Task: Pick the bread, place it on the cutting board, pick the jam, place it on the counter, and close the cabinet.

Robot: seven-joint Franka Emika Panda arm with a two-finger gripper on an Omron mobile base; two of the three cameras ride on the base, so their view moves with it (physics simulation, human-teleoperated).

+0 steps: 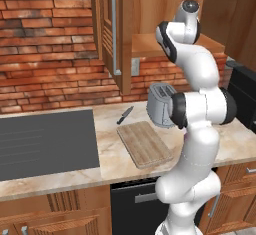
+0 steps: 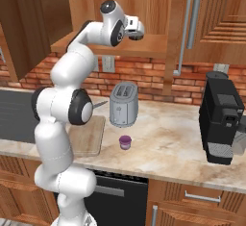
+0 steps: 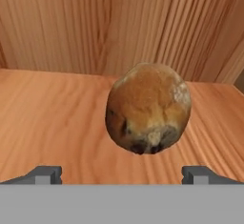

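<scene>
The bread [image 3: 148, 108], a round brown roll with a golden top, rests on the wooden shelf inside the cabinet [image 2: 154, 44], straight ahead of my gripper [image 3: 121, 175]. The gripper is open, its two dark fingertips [image 3: 45, 174] set wide apart and short of the roll. In the right base view the gripper [image 2: 138, 28] is raised at the shelf's front edge. The purple jam [image 2: 125, 142] stands on the counter [image 2: 163, 143] in front of the toaster. The light-wood cutting board [image 1: 145, 143] lies flat on the counter with nothing on it. The cabinet door [image 1: 114, 34] stands open.
A silver toaster [image 2: 124, 104] stands behind the board and a knife [image 1: 125, 115] lies beside it. A black coffee machine [image 2: 221, 117] is at the right. The dark cooktop [image 1: 45, 141] fills the counter's left. The other open cabinet door [image 2: 194, 23] hangs right of the shelf.
</scene>
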